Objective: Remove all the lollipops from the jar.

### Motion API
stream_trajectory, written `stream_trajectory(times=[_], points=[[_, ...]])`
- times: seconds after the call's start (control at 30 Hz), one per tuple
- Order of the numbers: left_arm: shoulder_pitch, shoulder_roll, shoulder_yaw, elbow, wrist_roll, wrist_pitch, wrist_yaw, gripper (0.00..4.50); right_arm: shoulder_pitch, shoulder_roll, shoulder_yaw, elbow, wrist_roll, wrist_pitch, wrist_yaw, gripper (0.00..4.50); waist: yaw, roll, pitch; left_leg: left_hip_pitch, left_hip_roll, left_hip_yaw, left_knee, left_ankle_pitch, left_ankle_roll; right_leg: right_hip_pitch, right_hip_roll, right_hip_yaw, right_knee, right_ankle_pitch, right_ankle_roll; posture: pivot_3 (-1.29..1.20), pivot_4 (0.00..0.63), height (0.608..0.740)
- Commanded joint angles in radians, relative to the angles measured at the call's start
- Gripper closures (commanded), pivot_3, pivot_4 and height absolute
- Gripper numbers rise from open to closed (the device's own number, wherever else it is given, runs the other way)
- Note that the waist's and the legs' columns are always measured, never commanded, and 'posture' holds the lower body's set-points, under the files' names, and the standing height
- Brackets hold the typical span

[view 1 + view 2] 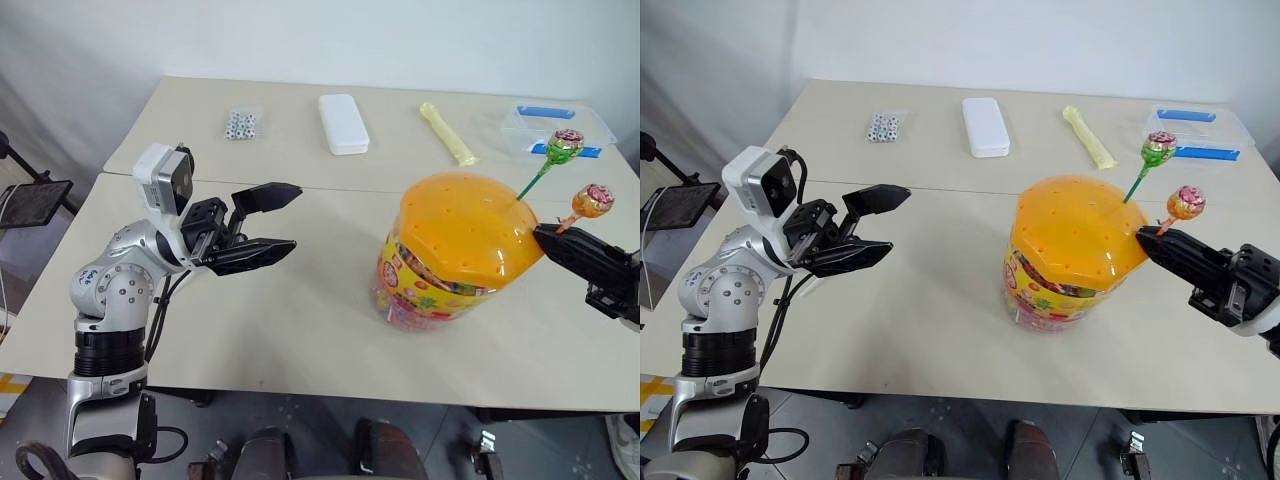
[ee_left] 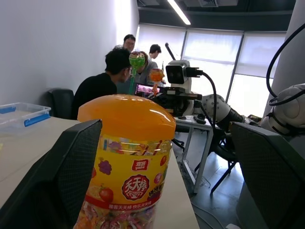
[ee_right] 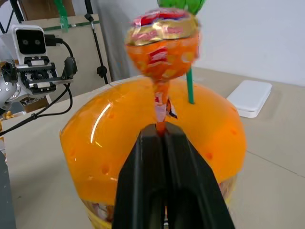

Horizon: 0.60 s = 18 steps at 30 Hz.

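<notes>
While pinched by right hand (image 1: pixel 541 233): orange-stick lollipop (image 1: pixel 593 200).

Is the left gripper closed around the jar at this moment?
No: the left gripper hangs open over the bare table, well apart from the jar.

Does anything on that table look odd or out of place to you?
Nothing is spilled or broken. The one oddity: two lollipops, green-stick and orange-stick, poke up out of holes in the orange jar's domed lid. The right gripper pinches the orange stick.
</notes>
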State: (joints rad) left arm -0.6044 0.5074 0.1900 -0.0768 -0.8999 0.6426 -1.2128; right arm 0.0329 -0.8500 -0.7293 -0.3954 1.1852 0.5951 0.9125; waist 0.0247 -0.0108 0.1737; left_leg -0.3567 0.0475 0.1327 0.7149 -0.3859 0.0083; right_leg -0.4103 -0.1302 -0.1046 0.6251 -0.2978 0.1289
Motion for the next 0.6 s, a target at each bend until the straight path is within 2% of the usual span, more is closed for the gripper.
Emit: stream_trajectory(times=[0.03, 0.13, 0.23, 0.33, 0.4, 0.47, 0.6], points=[[-0.018, 0.002, -0.014, 0.007, -0.017, 0.001, -0.034, 0.0, -0.057, -0.011, -0.123, 0.006, 0.211, 0.039, -0.109, 4.45, 0.0, 0.0, 0.0, 0.0, 0.0, 0.0, 0.0, 0.0, 0.0, 0.0, 0.0, 0.0, 0.0, 0.0, 0.0, 0.0, 0.15, 0.74], [-0.02, -0.004, -0.032, 0.013, 0.001, -0.024, -0.062, 0.0, -0.092, -0.035, -0.196, 0.076, 0.287, 0.06, -0.207, 4.45, 0.002, 0.0, 0.0, 0.0, 0.0, -0.001, 0.0, 0.0, 0.0, 0.0, 0.0, -0.001, 0.0, 0.0, 0.0, 0.0, 0.15, 0.74], [-0.029, -0.011, -0.07, 0.012, 0.054, -0.097, -0.115, 0.0, -0.082, -0.084, -0.256, 0.204, 0.233, 0.089, -0.278, 4.45, 0.005, 0.0, 0.0, -0.001, 0.0, -0.001, 0.0, 0.0, 0.0, 0.0, 0.0, -0.001, -0.001, 0.0, 0.0, 0.0, 0.15, 0.74], [-0.028, 0.02, -0.128, 0.011, 0.126, -0.147, -0.172, 0.0, 0.05, -0.21, -0.204, 0.323, -0.056, 0.122, -0.311, 4.45, 0.004, 0.001, 0.0, -0.001, -0.001, -0.001, 0.0, 0.0, 0.0, 0.0, 0.0, -0.001, -0.002, 0.0, 0.0, 0.0, 0.15, 0.74], [-0.024, 0.045, -0.163, 0.012, 0.171, -0.156, -0.177, 0.0, 0.122, -0.306, -0.119, 0.384, -0.246, 0.152, -0.39, 4.45, 0.0, 0.001, 0.0, -0.002, 0.0, 0.0, -0.001, 0.0, 0.0, 0.0, 0.0, -0.001, -0.004, 0.0, 0.0, 0.0, 0.15, 0.74], [0.004, 0.053, -0.193, -0.003, 0.222, -0.19, -0.165, 0.0, 0.124, -0.359, -0.035, 0.429, -0.333, 0.186, -0.407, 4.45, -0.004, 0.001, 0.0, -0.002, 0.0, 0.001, -0.001, 0.0, 0.0, 0.0, 0.0, 0.0, -0.004, 0.0, 0.0, 0.0, 0.15, 0.74], [0.042, 0.064, -0.223, -0.022, 0.29, -0.269, -0.17, 0.0, 0.128, -0.385, 0.081, 0.482, -0.482, 0.157, -0.353, 4.45, -0.011, 0.003, 0.0, -0.001, 0.001, 0.002, -0.002, 0.0, 0.0, -0.001, 0.0, 0.0, -0.004, 0.0, 0.0, 0.0, 0.15, 0.74]])
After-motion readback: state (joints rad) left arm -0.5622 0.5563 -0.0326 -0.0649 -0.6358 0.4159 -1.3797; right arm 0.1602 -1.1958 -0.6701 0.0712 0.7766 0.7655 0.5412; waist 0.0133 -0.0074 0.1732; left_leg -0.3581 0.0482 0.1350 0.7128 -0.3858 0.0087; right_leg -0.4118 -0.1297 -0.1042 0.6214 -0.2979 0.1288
